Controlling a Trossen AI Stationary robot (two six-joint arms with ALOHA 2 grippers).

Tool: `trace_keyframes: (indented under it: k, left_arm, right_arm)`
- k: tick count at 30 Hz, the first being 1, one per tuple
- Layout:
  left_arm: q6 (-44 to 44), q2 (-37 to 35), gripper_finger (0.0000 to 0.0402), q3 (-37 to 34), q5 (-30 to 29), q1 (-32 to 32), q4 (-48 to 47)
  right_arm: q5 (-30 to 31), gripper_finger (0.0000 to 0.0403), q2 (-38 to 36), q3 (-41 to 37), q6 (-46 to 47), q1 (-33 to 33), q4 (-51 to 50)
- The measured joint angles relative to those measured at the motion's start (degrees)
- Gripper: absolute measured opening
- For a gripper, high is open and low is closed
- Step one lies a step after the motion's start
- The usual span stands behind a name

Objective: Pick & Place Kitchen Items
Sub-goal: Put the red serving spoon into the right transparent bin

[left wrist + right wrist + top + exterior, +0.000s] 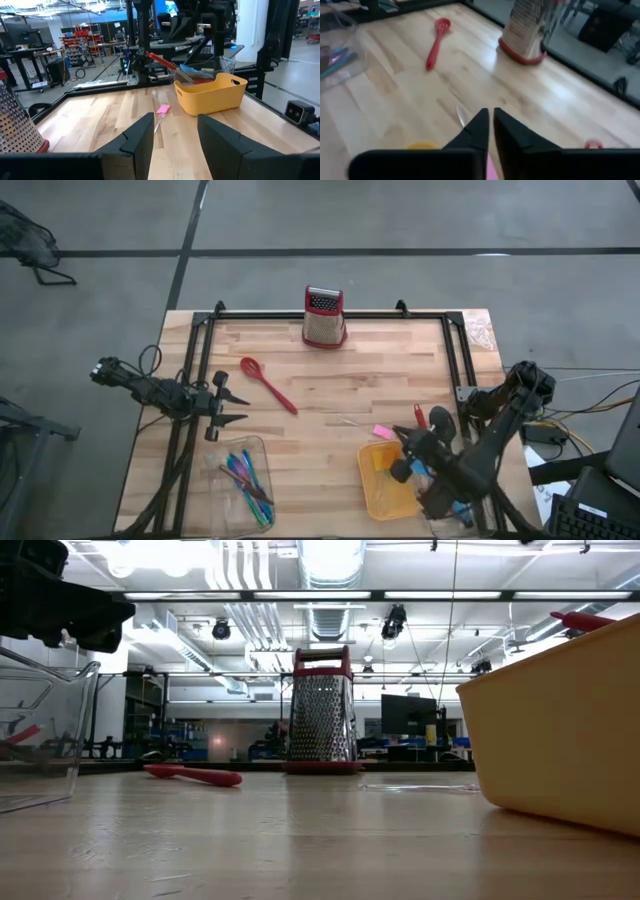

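1. Nearest the low camera: orange tray point(560, 730), wall filling the right of that view; red utensil tip showing above its rim.
2. Right gripper point(490, 125): fingers pressed together, nothing visibly pinched; poised above the table just beside the orange tray, over a pink piece point(382, 431) on a thin clear stick.
3. Left gripper point(172, 135): fingers spread, empty; waiting at the table's left edge, beside the clear tray point(222, 495).
4. Red spoon point(266, 383): flat on bare wood, left of centre, well apart from both trays. Not yet placed.
5. Pink piece: loose on the table, just beside the orange tray's far corner. Not yet placed.
6. Thin purple, green and blue sticks point(246, 478): lying inside the clear tray. Judged done.
7. Long-handled red and blue utensils point(192, 72): resting in a separate clear bin beside the orange tray, handles over the rim. Judged done; exact count hidden by the right arm.
8. Box grater point(324, 317): upright at the far edge; not part of the sorting.
9. Progress, as a judgement: well past halfway; red spoon and pink piece left.
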Motion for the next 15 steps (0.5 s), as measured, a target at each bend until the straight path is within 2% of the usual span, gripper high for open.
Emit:
trace_keyframes:
  k: [4,11,15]
  left_arm:
    - [0.04,0.01,0.0158,0.00,0.01,-0.01,0.61]
    - [-0.69,0.17,0.0158,0.00,0.13,0.01,10.15]
    - [-2.29,0.10,0.0158,0.07,2.70,0.00,14.35]
  right_arm:
    - [2.35,0.0009,-0.77,-0.14,-11.39,-3.26,7.20]
    - [3.29,0.0008,-1.09,-0.20,-26.63,-7.55,17.76]
    - [2.66,0.0008,-2.05,-0.20,-33.90,-9.57,22.69]
